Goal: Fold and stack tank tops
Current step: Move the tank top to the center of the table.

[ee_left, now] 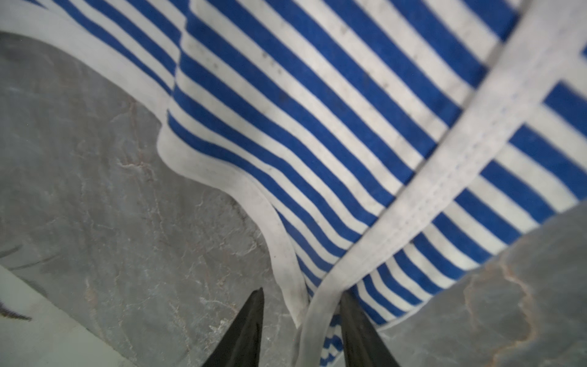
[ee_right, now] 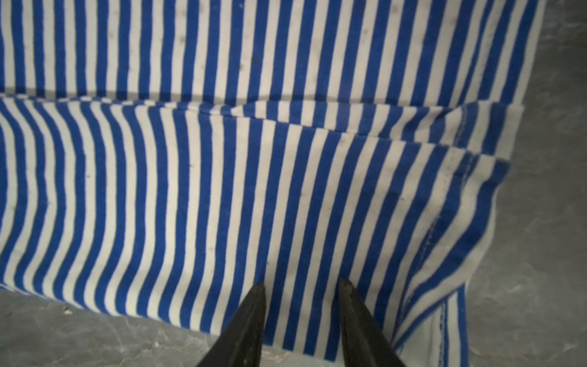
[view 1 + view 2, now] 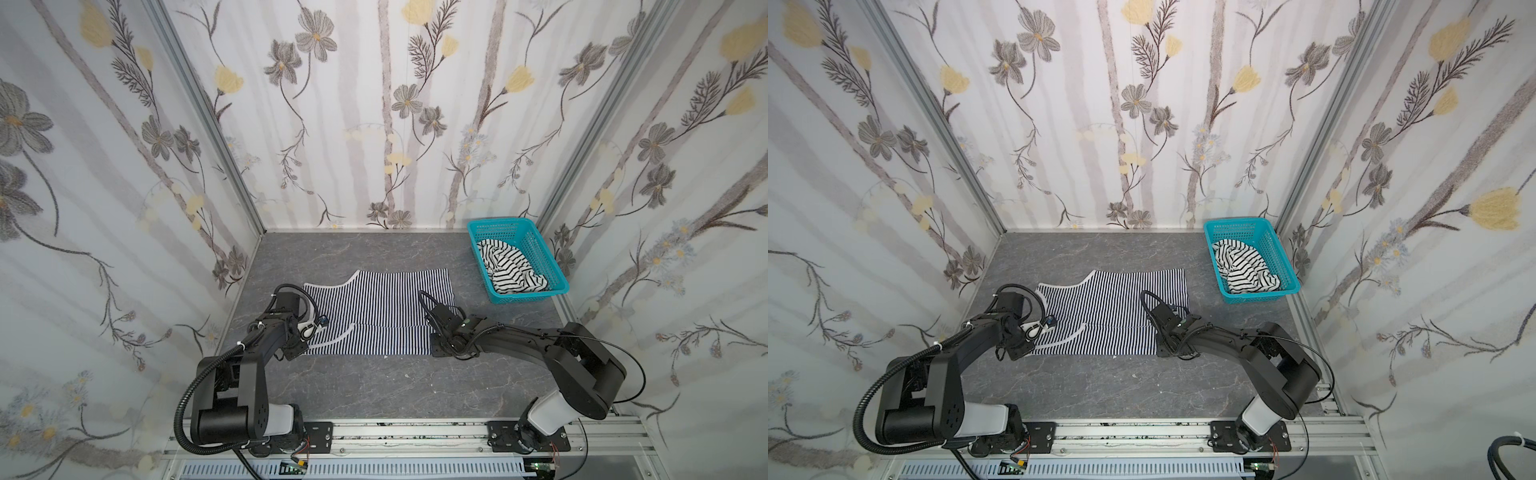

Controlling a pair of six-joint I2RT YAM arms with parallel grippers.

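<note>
Lying on grey marbled worktop (image 3: 374, 386): fine navy-and-white striped tank top (image 3: 374, 307). Left gripper (image 1: 301, 292) jaws apart astride white strap (image 1: 428, 190); right gripper (image 2: 301, 286) jaws apart over hem. White black-striped tank top (image 3: 511, 266) crumpled in teal plastic basket (image 3: 494, 226).

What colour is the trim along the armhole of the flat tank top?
White trim; the left wrist view shows it best.

**Soft light, blurry close-ups**

Bright and diffuse in both top views, faint shadows on the table (image 3: 374, 386). Wide-angle stretch on the walls (image 3: 83, 208) toward the edges. Soft, smeary wrist shots of the navy-striped top (image 1: 317, 111).
</note>
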